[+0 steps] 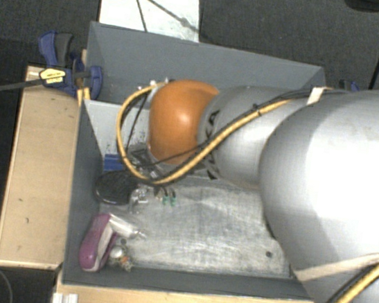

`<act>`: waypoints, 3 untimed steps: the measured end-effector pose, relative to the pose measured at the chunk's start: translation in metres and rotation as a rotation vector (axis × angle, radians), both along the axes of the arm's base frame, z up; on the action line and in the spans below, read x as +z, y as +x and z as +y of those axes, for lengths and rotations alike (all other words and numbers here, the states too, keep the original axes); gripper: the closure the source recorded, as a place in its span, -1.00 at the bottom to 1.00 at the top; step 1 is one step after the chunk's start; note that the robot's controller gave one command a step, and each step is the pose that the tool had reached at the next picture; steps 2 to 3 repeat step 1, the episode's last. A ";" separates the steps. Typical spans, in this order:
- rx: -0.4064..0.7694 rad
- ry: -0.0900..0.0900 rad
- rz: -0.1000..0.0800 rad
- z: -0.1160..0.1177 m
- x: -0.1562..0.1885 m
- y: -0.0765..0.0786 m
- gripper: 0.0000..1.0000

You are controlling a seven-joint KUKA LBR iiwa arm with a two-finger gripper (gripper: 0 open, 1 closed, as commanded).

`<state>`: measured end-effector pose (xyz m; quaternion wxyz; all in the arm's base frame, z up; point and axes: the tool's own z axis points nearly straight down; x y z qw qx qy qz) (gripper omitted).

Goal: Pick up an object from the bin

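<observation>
"Judging from where the gripper hangs, low in the bin under the arm's orange cover, what worries you?" asks the first.

"Crowding. A black round disc lies just beside it, on the side away from the arm. A blue thing sits just behind that, against the wall. Whether the gripper is spread or closed I cannot tell, because the cover hides it."

"So nothing is held?"

"Nothing that I can see. If the disc is the one to take, it looks flat and low. A descent might catch only its edge and let it slip out, or shove it against the wall."

"And the rest?"

"A purple oblong thing and a silver piece touching it lie nearer the camera than the gripper, clear of it. Small green bits sit just beside it, toward the arm. The yellow cable loops close around the gripper, so it could snag or sweep those bits on the lift."
</observation>
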<state>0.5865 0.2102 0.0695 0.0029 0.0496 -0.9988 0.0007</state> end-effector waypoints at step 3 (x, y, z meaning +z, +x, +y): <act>0.093 0.004 -0.015 -0.007 0.144 0.008 1.00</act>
